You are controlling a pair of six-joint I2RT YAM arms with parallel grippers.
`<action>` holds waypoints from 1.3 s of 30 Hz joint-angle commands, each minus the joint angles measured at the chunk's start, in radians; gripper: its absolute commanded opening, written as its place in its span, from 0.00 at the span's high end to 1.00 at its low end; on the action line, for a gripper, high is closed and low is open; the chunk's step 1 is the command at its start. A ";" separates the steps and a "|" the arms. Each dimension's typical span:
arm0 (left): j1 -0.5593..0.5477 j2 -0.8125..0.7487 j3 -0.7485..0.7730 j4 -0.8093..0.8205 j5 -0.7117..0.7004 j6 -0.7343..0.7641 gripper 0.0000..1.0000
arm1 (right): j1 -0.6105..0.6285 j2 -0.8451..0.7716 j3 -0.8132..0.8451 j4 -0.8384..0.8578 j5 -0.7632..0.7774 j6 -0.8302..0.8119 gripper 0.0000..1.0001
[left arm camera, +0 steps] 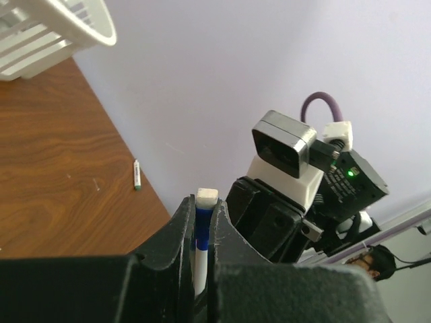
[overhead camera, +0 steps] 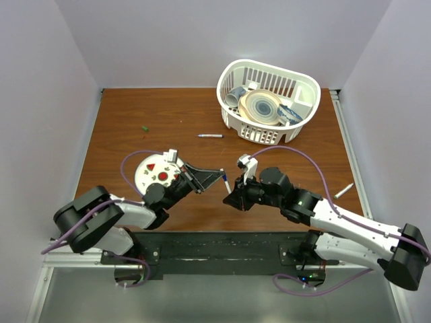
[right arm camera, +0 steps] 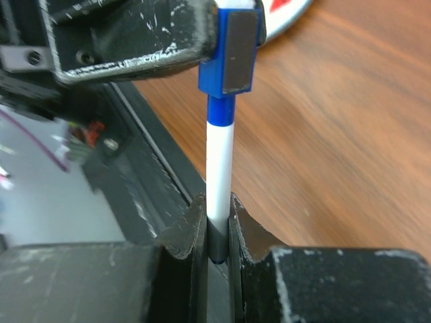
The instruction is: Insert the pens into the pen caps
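Clamping blue cap (right arm camera: 211,75) in left gripper (left arm camera: 201,217), pen (right arm camera: 219,158) in right gripper (right arm camera: 219,217), tip to tip; surface (right arm camera: 350,141) edge near, open beyond.

Nothing readable is showing in any view. The plate (overhead camera: 143,178) is bearing small red and green figures, too small to tell as signs. The blue pen cap (right arm camera: 229,57) and the pen (right arm camera: 219,161) are showing plain surfaces.

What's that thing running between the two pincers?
A white pen with a blue cap: the right pincer grips its barrel, the left pincer its cap. The right wrist view shows it best.
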 commanded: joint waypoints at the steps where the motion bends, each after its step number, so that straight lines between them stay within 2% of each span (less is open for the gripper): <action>1: -0.144 0.101 -0.071 0.226 0.383 -0.068 1.00 | -0.045 -0.015 0.201 0.411 0.217 -0.097 1.00; 8: -0.193 0.072 -0.047 0.144 0.369 0.003 1.00 | -0.057 0.005 0.221 0.387 0.263 -0.123 1.00; 15: -0.283 -0.054 -0.005 -0.143 0.251 0.159 1.00 | -0.068 0.058 0.299 0.258 0.400 -0.101 1.00; 19: -0.283 -0.135 0.004 -0.214 0.201 0.192 1.00 | -0.069 0.081 0.327 0.172 0.429 -0.071 1.00; 20: -0.283 -0.151 0.019 -0.269 0.190 0.207 1.00 | -0.068 0.085 0.325 0.158 0.447 -0.061 1.00; 21: -0.283 -0.166 0.057 -0.397 0.168 0.234 1.00 | -0.068 0.086 0.316 0.144 0.468 -0.058 1.00; 27: -0.265 -0.263 0.151 -0.675 0.072 0.333 1.00 | -0.068 0.048 0.249 0.129 0.417 -0.042 1.00; 33: -0.181 -0.307 0.216 -0.781 0.065 0.360 1.00 | -0.068 -0.012 0.140 0.091 0.383 0.011 1.00; 34: -0.165 -0.310 0.222 -0.788 0.070 0.359 1.00 | -0.068 -0.021 0.126 0.091 0.381 0.019 0.96; 35: -0.135 -0.310 0.231 -0.798 0.075 0.357 1.00 | -0.068 -0.038 0.103 0.091 0.381 0.030 0.81; 38: -0.077 -0.309 0.265 -0.846 0.082 0.360 1.00 | -0.068 -0.066 0.074 0.052 0.349 0.041 0.61; 39: -0.064 -0.309 0.279 -0.872 0.067 0.383 1.00 | -0.068 -0.084 0.069 0.025 0.338 0.042 0.57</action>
